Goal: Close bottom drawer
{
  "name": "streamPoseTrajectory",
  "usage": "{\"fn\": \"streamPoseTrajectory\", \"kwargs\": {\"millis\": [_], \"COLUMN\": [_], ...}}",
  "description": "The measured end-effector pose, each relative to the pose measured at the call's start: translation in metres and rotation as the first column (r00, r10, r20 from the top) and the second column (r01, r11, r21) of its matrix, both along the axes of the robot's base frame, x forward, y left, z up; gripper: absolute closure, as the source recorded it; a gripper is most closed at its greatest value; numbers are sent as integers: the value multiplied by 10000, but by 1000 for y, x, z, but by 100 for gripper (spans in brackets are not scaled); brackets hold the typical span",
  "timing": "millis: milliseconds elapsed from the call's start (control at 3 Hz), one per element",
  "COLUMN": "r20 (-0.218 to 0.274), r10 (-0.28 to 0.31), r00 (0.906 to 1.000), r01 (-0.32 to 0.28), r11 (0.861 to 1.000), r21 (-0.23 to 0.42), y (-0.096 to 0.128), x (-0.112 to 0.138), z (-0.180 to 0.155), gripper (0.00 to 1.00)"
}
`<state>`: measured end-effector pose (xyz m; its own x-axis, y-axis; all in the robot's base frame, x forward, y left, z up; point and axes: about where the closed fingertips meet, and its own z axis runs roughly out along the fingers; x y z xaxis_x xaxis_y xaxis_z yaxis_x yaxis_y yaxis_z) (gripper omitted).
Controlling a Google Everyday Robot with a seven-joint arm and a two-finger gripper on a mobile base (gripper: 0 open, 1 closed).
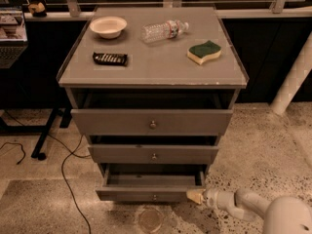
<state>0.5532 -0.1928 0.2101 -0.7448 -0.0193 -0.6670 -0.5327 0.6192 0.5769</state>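
The bottom drawer (146, 195) is the lowest of three in the grey cabinet and stands pulled out, showing its plain grey inside and a small round knob (154, 197). My gripper (196, 196) comes in from the lower right on a white arm. Its pale tip rests against the right end of the bottom drawer's front panel. The middle drawer (154, 154) and top drawer (152, 122) above are also slightly pulled out.
On the cabinet top lie a white bowl (108, 26), a plastic bottle (165, 30), a dark snack bar (110, 58) and a green-yellow sponge (204, 51). A black cable (63, 169) and a table leg (46, 135) are on the speckled floor at left. A white post (294, 82) stands at right.
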Motion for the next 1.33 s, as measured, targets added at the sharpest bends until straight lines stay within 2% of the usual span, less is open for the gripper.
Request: {"fn": "streamPoseTrajectory", "kwargs": {"millis": [333,667,1000,1333], "r20": [-261,-399,-516,-515], "r10": [-904,-1047,-991,-797], "r00": [9956,9937,9937,9955], "r01": [908,1054,997,797], "r11": [9958,9943,9950,9968], "r21": [141,163,107,-14], "y": [-8,-10,-7,3], "x": [-36,-47,-42,-21], "z": [-4,-8,-14,-19], "gripper": [100,100,100,100]}}
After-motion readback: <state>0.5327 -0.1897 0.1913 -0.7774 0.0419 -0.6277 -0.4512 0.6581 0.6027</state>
